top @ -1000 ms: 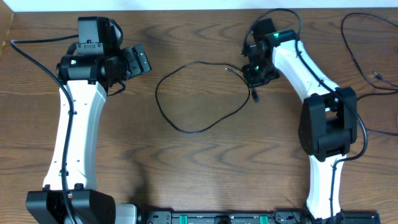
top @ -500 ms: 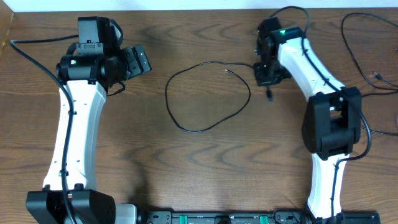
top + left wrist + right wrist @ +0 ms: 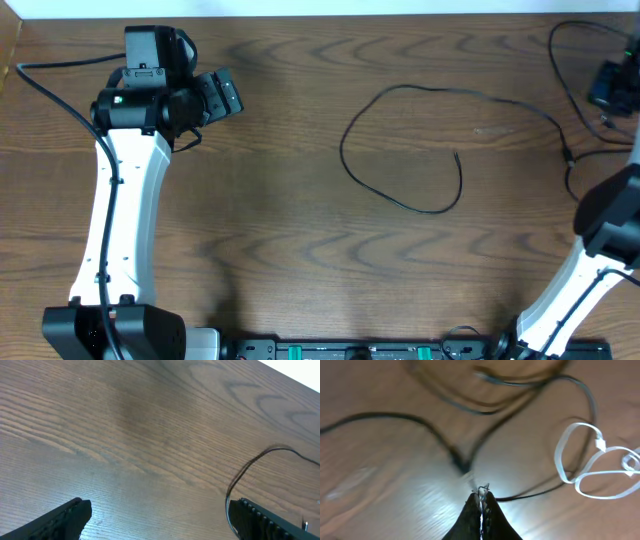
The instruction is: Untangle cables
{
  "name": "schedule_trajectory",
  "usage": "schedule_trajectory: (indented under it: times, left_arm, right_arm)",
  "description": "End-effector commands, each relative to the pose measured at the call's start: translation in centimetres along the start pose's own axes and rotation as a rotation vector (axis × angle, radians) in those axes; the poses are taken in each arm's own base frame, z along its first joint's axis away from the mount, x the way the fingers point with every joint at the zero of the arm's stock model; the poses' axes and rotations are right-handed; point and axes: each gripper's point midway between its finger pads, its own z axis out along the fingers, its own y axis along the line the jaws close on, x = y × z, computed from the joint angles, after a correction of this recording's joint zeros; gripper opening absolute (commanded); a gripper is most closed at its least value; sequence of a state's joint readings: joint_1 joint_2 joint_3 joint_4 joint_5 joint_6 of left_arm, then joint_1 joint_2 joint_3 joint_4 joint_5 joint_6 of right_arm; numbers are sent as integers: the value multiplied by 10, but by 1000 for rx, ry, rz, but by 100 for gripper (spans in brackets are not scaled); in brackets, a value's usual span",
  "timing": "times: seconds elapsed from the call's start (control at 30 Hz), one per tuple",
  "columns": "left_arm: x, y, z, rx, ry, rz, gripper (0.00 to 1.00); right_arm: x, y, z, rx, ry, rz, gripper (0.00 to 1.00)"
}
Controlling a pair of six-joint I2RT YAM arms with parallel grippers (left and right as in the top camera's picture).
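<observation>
Dragged well to the right since half a second ago: the black cable (image 3: 343, 150), together with the right arm (image 3: 608, 215), which is now at the far right edge of the overhead view. No change at the left arm (image 3: 125, 200).

Far left over the wooden surface (image 3: 290, 260), left pincer (image 3: 162, 506) hovering with fingers wide apart and nothing between them. In its wrist view, a curve of the black cable just beside the right-hand finger.

Right of centre, the black cable lying flat in an open loop. One free end on the loop's right side, the other run trailing right to a small plug near the right arm.

At the far right rear, other black cables (image 3: 565, 60) in loose curves.

Right pincer (image 3: 481, 494) closed, fingers pressed together well above the surface. Too blurred to tell whether any cord is nipped at the tips. Beyond it in the wrist view, smeared black cords crossing, and to their right a white cable (image 3: 587, 467) in loose loops.
</observation>
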State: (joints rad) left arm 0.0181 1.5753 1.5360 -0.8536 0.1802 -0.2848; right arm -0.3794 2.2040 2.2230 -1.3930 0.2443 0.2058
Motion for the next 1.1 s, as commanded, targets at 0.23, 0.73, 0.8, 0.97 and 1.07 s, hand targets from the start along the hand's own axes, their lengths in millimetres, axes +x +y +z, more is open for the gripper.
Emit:
schedule_trajectory:
  times: [0.23,0.73,0.8,0.97,1.07]
  left_arm:
    - [-3,2,2,-9,-8,0,93]
    - [-14,14,19,-28,-21,-53,93]
    - [-15,21,21,-38,-18,-77,93]
    - [-8,10,31,33,28,39,88]
    - [1,2,40,81,78,88,87]
  right_arm:
    - [12,37,-7,-429,47,-215,35]
    - [128,314,-82,-589,-72,-661,50]
    - [148,347,-88,-627,-84,-632,51]
    - [199,399,-77,-689,-19,-524,52]
    - [220,411,-64,-724,67,-498,51]
